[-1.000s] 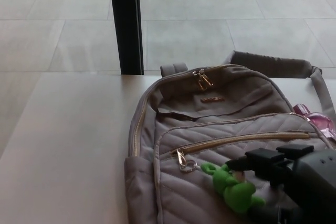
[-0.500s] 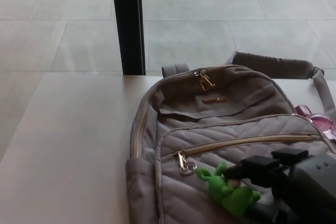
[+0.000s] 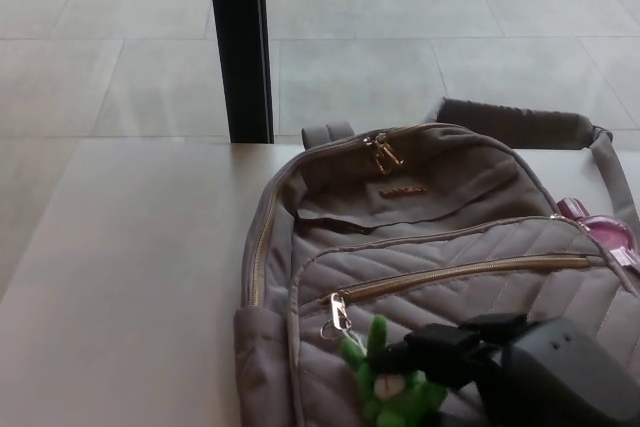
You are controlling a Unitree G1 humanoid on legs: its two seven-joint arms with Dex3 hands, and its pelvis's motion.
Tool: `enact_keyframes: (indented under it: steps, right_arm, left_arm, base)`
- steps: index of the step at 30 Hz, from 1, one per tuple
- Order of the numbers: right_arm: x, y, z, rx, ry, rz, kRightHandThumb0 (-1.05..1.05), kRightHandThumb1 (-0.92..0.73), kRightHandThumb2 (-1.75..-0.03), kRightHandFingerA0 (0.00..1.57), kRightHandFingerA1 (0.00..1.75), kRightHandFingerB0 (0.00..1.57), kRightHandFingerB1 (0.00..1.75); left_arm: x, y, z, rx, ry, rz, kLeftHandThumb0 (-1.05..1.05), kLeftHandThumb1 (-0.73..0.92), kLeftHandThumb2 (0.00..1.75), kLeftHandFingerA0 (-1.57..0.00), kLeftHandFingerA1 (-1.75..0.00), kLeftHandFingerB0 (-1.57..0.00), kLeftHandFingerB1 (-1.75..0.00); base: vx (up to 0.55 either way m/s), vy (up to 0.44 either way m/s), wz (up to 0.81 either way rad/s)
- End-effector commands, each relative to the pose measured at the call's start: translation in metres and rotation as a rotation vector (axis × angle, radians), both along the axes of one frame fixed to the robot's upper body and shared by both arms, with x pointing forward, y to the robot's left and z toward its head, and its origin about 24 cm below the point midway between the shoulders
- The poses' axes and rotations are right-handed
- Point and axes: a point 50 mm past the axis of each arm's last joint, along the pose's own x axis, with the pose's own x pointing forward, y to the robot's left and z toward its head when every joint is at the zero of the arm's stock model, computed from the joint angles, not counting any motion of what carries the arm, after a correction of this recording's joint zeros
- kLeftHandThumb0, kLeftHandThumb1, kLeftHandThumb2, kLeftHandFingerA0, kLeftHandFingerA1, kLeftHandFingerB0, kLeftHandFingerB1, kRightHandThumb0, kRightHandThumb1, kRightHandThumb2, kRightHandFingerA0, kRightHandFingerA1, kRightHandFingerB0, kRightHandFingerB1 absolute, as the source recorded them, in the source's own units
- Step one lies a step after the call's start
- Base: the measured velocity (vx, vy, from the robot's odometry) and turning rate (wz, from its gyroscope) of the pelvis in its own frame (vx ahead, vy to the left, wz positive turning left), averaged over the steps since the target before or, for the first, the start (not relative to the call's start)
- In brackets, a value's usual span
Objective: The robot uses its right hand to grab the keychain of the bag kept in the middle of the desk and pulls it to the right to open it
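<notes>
Toward the desk's (image 3: 120, 277) near edge, right of its middle, I see the grey quilted bag (image 3: 430, 237) lying flat on its back, its long axis running from the near edge to the far edge, with the top handle (image 3: 330, 133) pointing at the far edge. The front pocket's gold zipper (image 3: 465, 271) runs crosswise, left to right, tilted slightly up toward the right; its slider (image 3: 338, 309) sits at the left end, so the pocket reads as closed. The green keychain (image 3: 385, 382) hangs off that slider by a ring and lies on the bag's front panel, pointing toward the near edge. My right hand (image 3: 510, 372) comes in from the lower right, and its black fingers (image 3: 440, 352) reach left to the keychain's right side, touching or overlapping it. I cannot tell from here whether they are clamped on it or merely against it. A pink object (image 3: 605, 230) peeks out by the bag's right side. My left hand is out of frame.
</notes>
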Motion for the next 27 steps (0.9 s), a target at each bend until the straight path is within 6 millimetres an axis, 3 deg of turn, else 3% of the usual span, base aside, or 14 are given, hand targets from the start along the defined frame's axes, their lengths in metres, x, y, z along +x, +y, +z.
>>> enact_keyframes:
  steps: [1,2,6,7,8,9,11,18,20,21,22,25,26,27]
  right_arm:
    - [-0.006,0.005,-0.018,-0.102,0.078,0.046,-0.35,-0.71,-0.75,0.99,1.75,0.82,0.52]
    - [-0.007,0.005,-0.019,-0.121,0.076,0.046,-0.32,-0.68,-0.79,1.00,1.75,0.85,0.51]
    - [-0.008,0.006,-0.019,-0.134,0.063,0.052,-0.27,-0.61,-1.03,1.01,1.75,0.93,0.68]
    - [-0.008,0.005,-0.019,-0.139,0.062,0.050,-0.24,-0.57,-1.13,1.02,1.69,0.97,0.88]
    - [-0.008,0.005,-0.020,-0.129,0.048,0.049,-0.28,-0.50,-1.13,1.21,1.50,0.96,1.08]
    - [-0.008,0.004,-0.020,-0.123,0.038,0.045,-0.27,-0.53,-1.04,0.97,1.75,0.86,1.30]
    - [-0.008,0.004,-0.021,-0.124,0.007,0.027,-0.25,-0.52,-1.15,0.92,1.75,0.76,1.68]
    - [-0.008,-0.001,-0.021,-0.169,-0.072,-0.010,-0.32,-0.57,-1.19,0.86,1.75,0.75,1.55]
    - [-0.008,-0.002,-0.020,-0.170,-0.088,-0.012,-0.32,-0.57,-1.19,0.86,1.75,0.75,1.55]
    - [-0.007,-0.004,-0.018,-0.181,-0.095,-0.011,-0.32,-0.60,-1.14,0.86,1.75,0.74,1.52]
    - [-0.007,-0.004,-0.017,-0.166,-0.098,-0.015,-0.34,-0.56,-1.20,0.87,1.75,0.75,1.56]
    - [-0.006,-0.005,-0.015,-0.137,-0.092,-0.024,-0.35,-0.50,-1.33,0.90,1.75,0.76,1.63]
    - [-0.006,-0.005,-0.015,-0.116,-0.108,-0.025,-0.35,-0.50,-1.31,0.92,1.75,0.78,1.62]
    - [-0.006,-0.005,-0.015,-0.105,-0.122,-0.025,-0.35,-0.50,-1.31,0.92,1.75,0.78,1.62]
  left_arm:
    - [0.004,0.003,0.003,0.021,-0.017,-0.017,-0.89,0.92,0.85,-0.50,-0.54,-0.39,-0.44]
    - [0.005,0.004,0.003,0.014,-0.022,-0.011,-0.83,0.81,1.21,-0.49,-0.62,-0.36,-0.52]
    - [0.007,0.005,0.004,0.031,-0.011,-0.020,-0.91,0.92,0.85,-0.53,-0.53,-0.41,-0.43]
    - [0.009,0.006,0.005,0.029,-0.017,-0.020,-0.92,0.92,0.85,-0.53,-0.54,-0.42,-0.43]
    - [0.010,0.007,0.005,0.030,-0.021,-0.021,-0.81,0.81,1.21,-0.49,-0.60,-0.37,-0.52]
    - [0.011,0.007,0.006,0.031,-0.024,-0.029,-0.91,0.92,0.88,-0.54,-0.54,-0.39,-0.42]
    - [0.013,0.008,0.007,0.035,-0.025,-0.044,-0.85,0.85,1.24,-0.51,-0.60,-0.35,-0.50]
    - [0.018,0.010,0.007,0.034,-0.022,-0.024,-0.89,0.92,0.80,-0.49,-0.50,-0.42,-0.43]
    - [0.018,0.010,0.007,0.035,-0.023,-0.033,-0.89,0.92,0.80,-0.49,-0.50,-0.42,-0.43]
    - [0.018,0.010,0.008,0.038,-0.020,-0.036,-0.82,0.80,1.19,-0.47,-0.59,-0.38,-0.53]
    - [0.018,0.010,0.007,0.034,-0.024,-0.026,-0.88,0.92,0.83,-0.53,-0.51,-0.43,-0.40]
    - [0.018,0.010,0.007,0.031,-0.028,-0.022,-0.92,0.92,0.84,-0.54,-0.53,-0.45,-0.44]
    - [0.017,0.010,0.007,0.033,-0.025,-0.025,-0.83,0.81,1.20,-0.50,-0.60,-0.40,-0.53]
    - [0.017,0.010,0.007,0.034,-0.024,-0.024,-0.83,0.81,1.20,-0.50,-0.60,-0.40,-0.53]
  base:
    - [0.00,0.000,0.00]
    - [0.00,0.000,0.00]
    - [0.00,0.000,0.00]
    - [0.00,0.000,0.00]
    - [0.00,0.000,0.00]
    - [0.00,0.000,0.00]
    - [0.00,0.000,0.00]
    - [0.00,0.000,0.00]
    - [0.00,0.000,0.00]
    - [0.00,0.000,0.00]
    - [0.00,0.000,0.00]
    - [0.00,0.000,0.00]
    - [0.00,0.000,0.00]
    - [0.00,0.000,0.00]
